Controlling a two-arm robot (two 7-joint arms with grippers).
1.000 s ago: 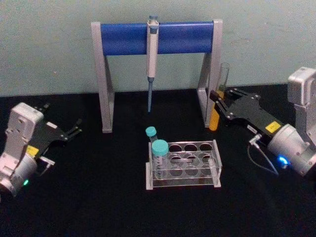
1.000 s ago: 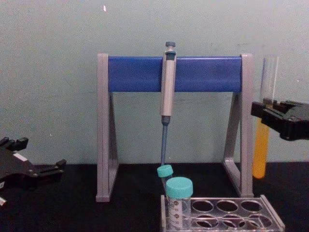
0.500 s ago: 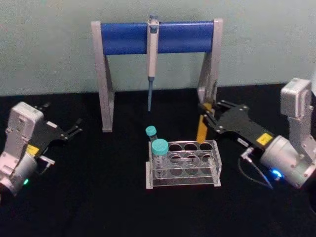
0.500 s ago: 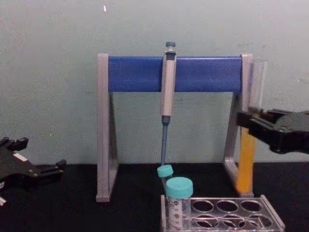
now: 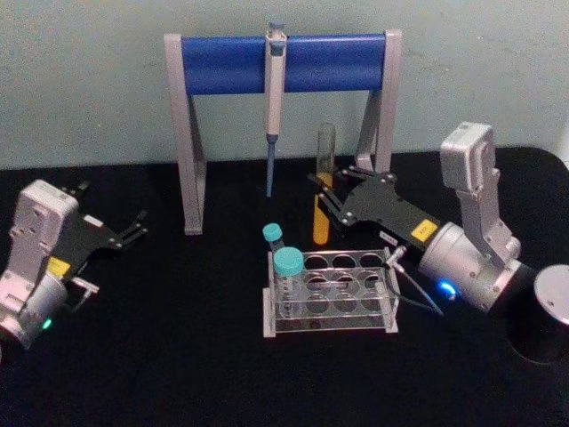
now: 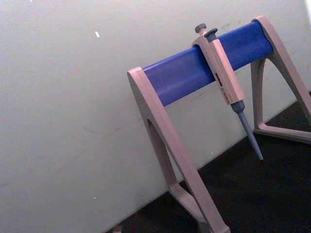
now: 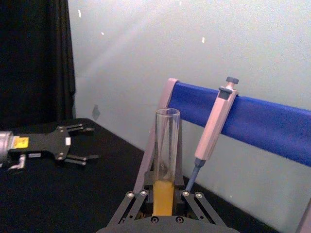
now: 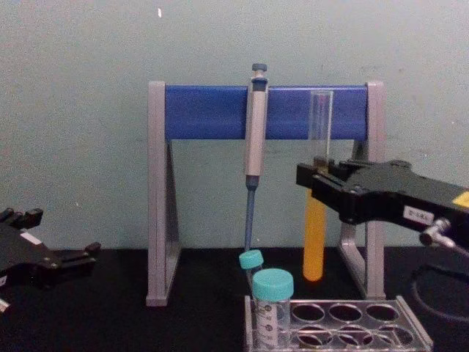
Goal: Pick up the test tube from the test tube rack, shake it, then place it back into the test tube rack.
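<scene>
The test tube (image 5: 320, 224), clear glass with orange-yellow liquid in its lower half, hangs upright in the air just behind the test tube rack (image 5: 356, 275). My right gripper (image 5: 325, 190) is shut on the tube's middle. From the chest, the tube (image 8: 314, 242) hangs with its bottom above and behind the rack (image 8: 338, 325), held by the right gripper (image 8: 316, 173). The right wrist view has the tube (image 7: 166, 136) standing between its fingers (image 7: 133, 196). My left gripper (image 5: 133, 228) rests open at the table's left.
A grey-and-blue pipette stand (image 5: 284, 62) with a hanging pipette (image 5: 274, 89) stands behind the rack. Two teal-capped tubes (image 5: 286, 265) occupy the rack's left end. The black table spreads in front and to both sides.
My right gripper carried the test tube leftward, from beside the stand's right leg to behind the rack's back row. The left arm stayed still.
</scene>
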